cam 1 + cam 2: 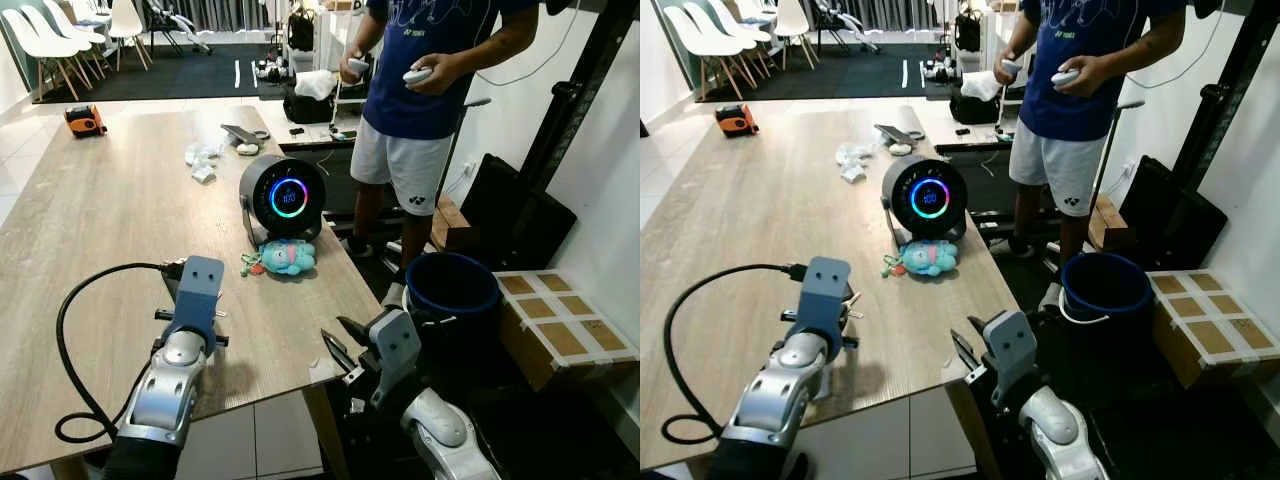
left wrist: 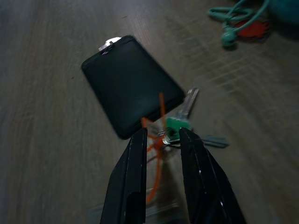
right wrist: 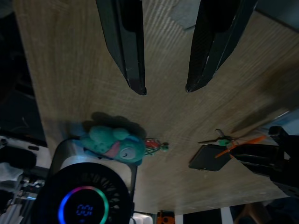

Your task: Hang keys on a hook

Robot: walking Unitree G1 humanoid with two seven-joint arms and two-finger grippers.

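The keys (image 2: 177, 125) lie on the wooden table (image 1: 100, 210): a green-headed key, a plain key, an orange cord and a flat black fob (image 2: 131, 86). My left gripper (image 2: 163, 135) is down over them, open, its two fingers straddling the ring and green key head. From the head, the left wrist housing (image 1: 195, 290) covers the keys, with a bit of them (image 1: 852, 296) poking out beside it. My right gripper (image 1: 335, 338) hangs open and empty at the table's near right edge. The right wrist view also looks at the keys (image 3: 219, 140).
A teal plush toy (image 1: 288, 256) and a round black clock speaker (image 1: 283, 197) stand further along the table. A person (image 1: 420, 80) holding controllers stands at the far right. A blue bucket (image 1: 452, 285) and a cardboard box (image 1: 560, 325) sit on the floor to the right.
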